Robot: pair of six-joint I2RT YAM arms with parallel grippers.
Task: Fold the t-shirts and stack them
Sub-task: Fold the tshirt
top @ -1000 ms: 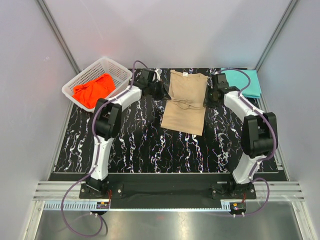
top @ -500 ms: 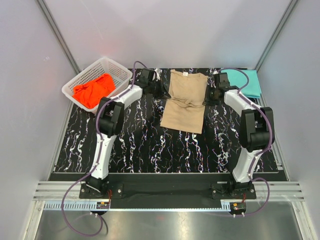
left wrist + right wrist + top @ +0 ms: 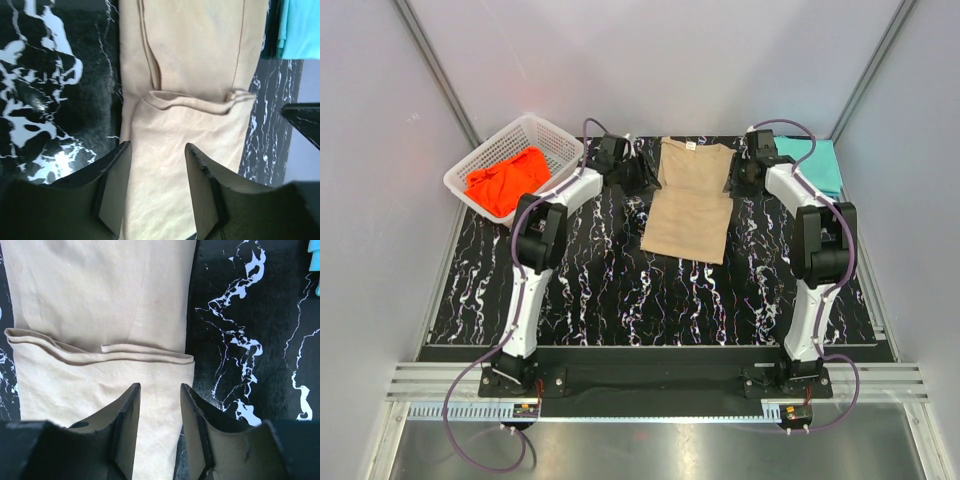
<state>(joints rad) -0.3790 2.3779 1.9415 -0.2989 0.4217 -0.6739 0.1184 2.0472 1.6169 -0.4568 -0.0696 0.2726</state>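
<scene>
The tan t-shirt (image 3: 688, 205) lies on the black marbled table, long and narrow, with a cross fold ridge at its middle (image 3: 195, 97) (image 3: 100, 357). My left gripper (image 3: 642, 174) hovers at its left edge and is open (image 3: 157, 150), with cloth below the jaws and nothing between them. At the shirt's right edge my right gripper (image 3: 737, 178) is open too (image 3: 160, 387), its jaws over the cloth's side hem. The teal t-shirt (image 3: 817, 165) lies flat at the back right corner. The orange-red t-shirt (image 3: 506, 178) sits crumpled in the basket.
A white lattice basket (image 3: 552, 133) stands at the back left corner of the table. Grey walls close in the back and both sides. The marbled tabletop (image 3: 620, 290) stretches between the shirt and the arm bases.
Both grippers have gone from shut to open and let go of the tan t-shirt's side edges. Both have shifted slightly toward the back, and the fold now lies flatter.
</scene>
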